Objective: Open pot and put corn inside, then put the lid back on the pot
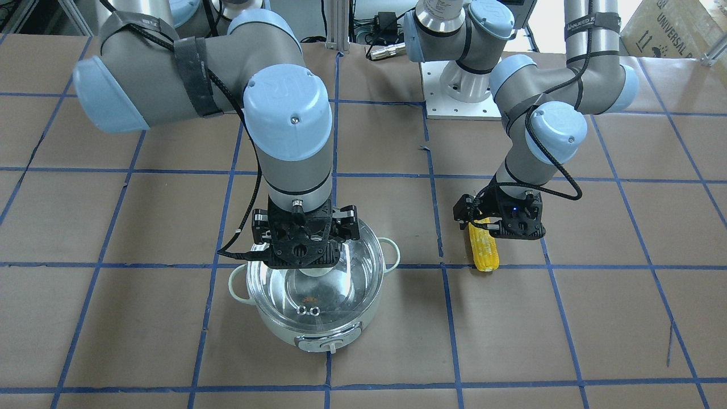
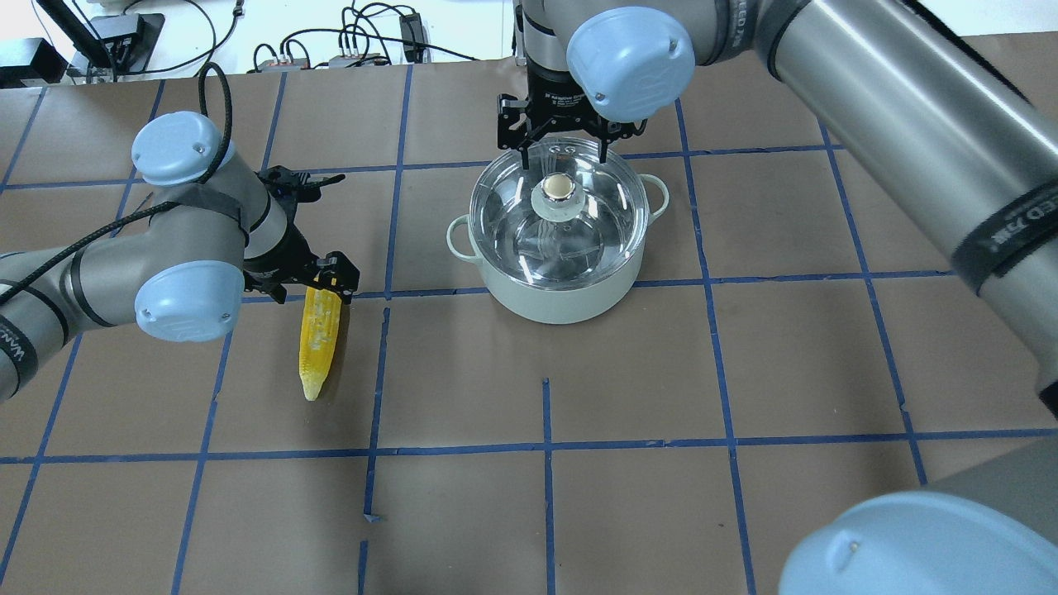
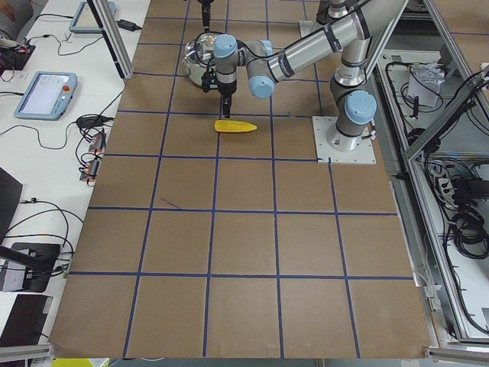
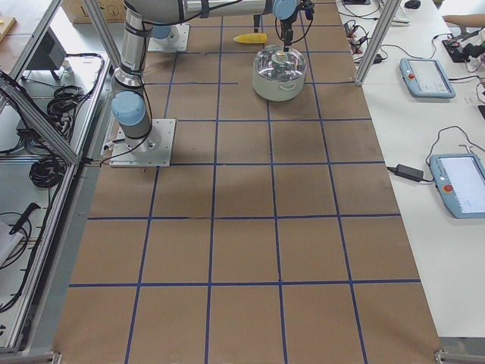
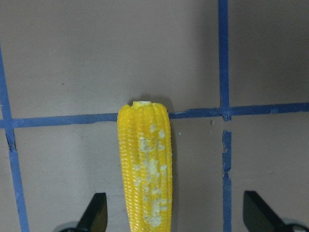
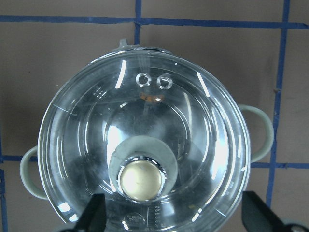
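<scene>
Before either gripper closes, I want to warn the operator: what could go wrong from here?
1. The right gripper is open over the lid, but the knob sits nearer one finger. Closing could shove the glass lid sideways on the pot or grip it askew.
2. The left gripper straddles the corn off centre and near one end, so it might roll away or droop once lifted.

Bright, even light; soft shadows; white glare streaks on the lid [image 6: 145, 121]; sharp focus
</scene>
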{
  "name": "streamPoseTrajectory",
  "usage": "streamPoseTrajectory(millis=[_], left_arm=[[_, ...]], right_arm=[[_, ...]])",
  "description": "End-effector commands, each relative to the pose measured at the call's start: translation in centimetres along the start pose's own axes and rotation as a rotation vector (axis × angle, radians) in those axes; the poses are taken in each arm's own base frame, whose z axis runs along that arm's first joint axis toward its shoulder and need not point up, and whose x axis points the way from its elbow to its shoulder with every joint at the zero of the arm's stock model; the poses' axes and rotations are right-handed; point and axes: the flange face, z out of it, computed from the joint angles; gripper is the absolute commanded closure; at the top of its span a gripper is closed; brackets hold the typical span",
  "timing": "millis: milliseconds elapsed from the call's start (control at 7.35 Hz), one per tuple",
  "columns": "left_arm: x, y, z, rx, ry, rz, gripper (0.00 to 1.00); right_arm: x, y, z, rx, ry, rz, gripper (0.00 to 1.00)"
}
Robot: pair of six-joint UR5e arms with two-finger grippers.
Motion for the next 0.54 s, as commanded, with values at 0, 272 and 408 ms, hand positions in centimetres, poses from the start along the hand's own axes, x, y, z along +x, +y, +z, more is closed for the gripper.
streamPoseTrajectory(millis=[0,272,408], left_arm=[[-0.3,-1.2,2.1,0.037,-0.006,0.004,0.00],[-0.7,-1.6,3.3,0.038,-0.005,0.005,0.00],[-2.1,-1.6,3.6,0.036,0.005,-0.002,0.00]], right_arm=[[-0.2,0.7,2.4,-0.042,0.009,0.004,0.03],[-0.3,0.1,3.1,0.005,-0.001,0.006,0.04],[-0.2,0.1,3.2,0.007,0.000,0.012,0.06]])
